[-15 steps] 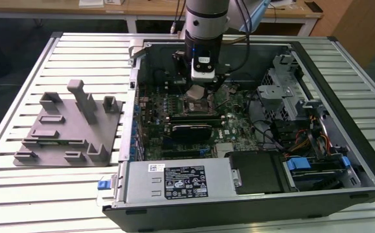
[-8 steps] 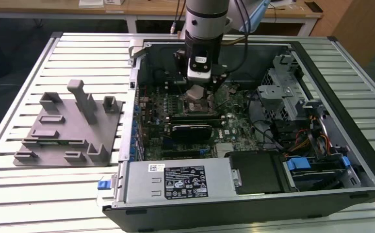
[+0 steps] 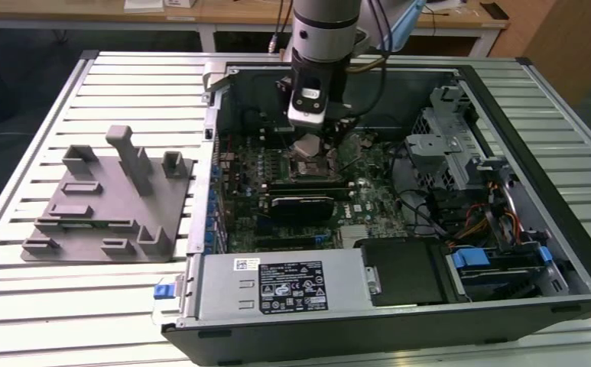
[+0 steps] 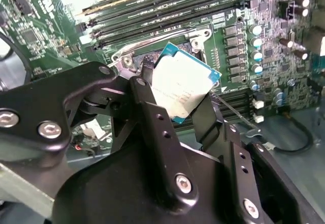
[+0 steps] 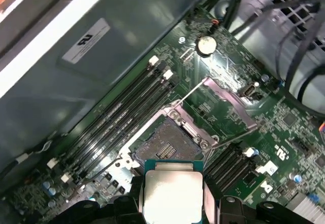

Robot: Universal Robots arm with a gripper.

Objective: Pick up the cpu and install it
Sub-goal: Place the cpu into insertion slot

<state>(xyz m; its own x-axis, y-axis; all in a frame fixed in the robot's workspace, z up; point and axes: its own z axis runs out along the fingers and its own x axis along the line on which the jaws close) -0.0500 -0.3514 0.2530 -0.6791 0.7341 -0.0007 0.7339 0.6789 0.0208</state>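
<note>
The cpu (image 4: 189,79) is a small square chip with a silver top and teal edges, and my gripper (image 4: 177,96) is shut on it, one black finger (image 4: 147,99) on each side. In the first wrist view the cpu (image 5: 173,186) hangs just above and slightly to one side of the bare open socket (image 5: 165,144) on the green motherboard, whose metal load plate (image 5: 228,101) is swung up. In the exterior view my gripper (image 3: 307,144) reaches down into the open computer case (image 3: 581,252), right over the socket (image 3: 312,165).
Memory slots (image 5: 122,117) run beside the socket. A grey fixture plate with upright posts (image 3: 112,202) lies on the slatted table at the exterior view's left. Inside the case are a power supply (image 3: 274,287), a drive cage (image 3: 448,130) and loose cables (image 3: 478,222).
</note>
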